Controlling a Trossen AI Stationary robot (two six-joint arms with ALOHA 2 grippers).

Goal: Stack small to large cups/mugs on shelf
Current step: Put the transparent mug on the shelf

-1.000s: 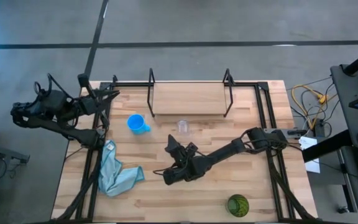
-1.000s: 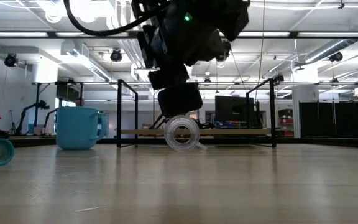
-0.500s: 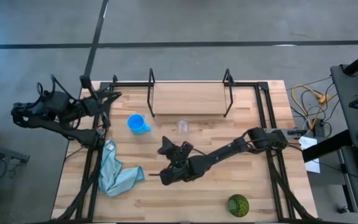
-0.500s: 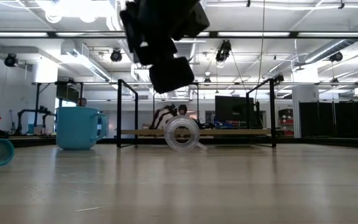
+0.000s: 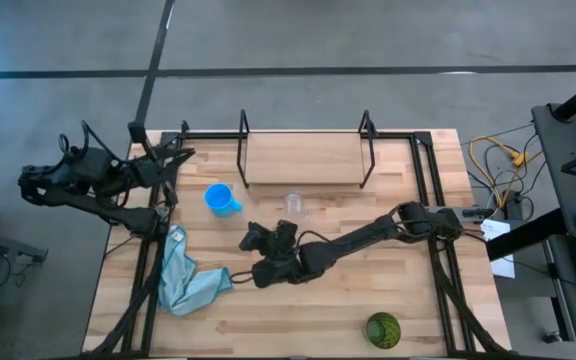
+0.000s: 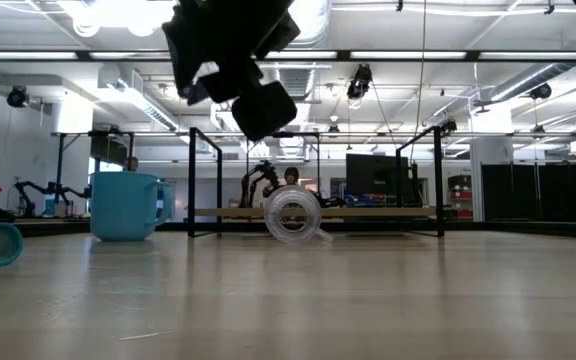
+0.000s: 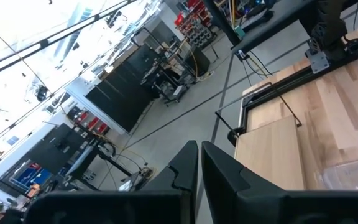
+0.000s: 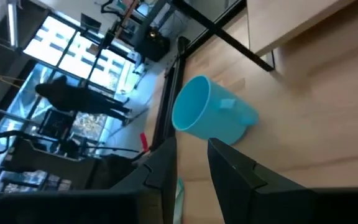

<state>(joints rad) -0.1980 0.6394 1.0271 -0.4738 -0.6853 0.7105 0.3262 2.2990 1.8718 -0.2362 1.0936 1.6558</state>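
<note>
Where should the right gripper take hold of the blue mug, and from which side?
Probably the rim, from above. The blue mug stands upright with its mouth open and its handle toward the clear cup, so the wall away from the handle is free. The right gripper hovers beside it, its jaws slightly apart.

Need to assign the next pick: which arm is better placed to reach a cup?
Right, probably. Its end effector hangs over mid-table, open, between the blue mug and clear cup. The left end effector sits just inside the table's edge.
</note>
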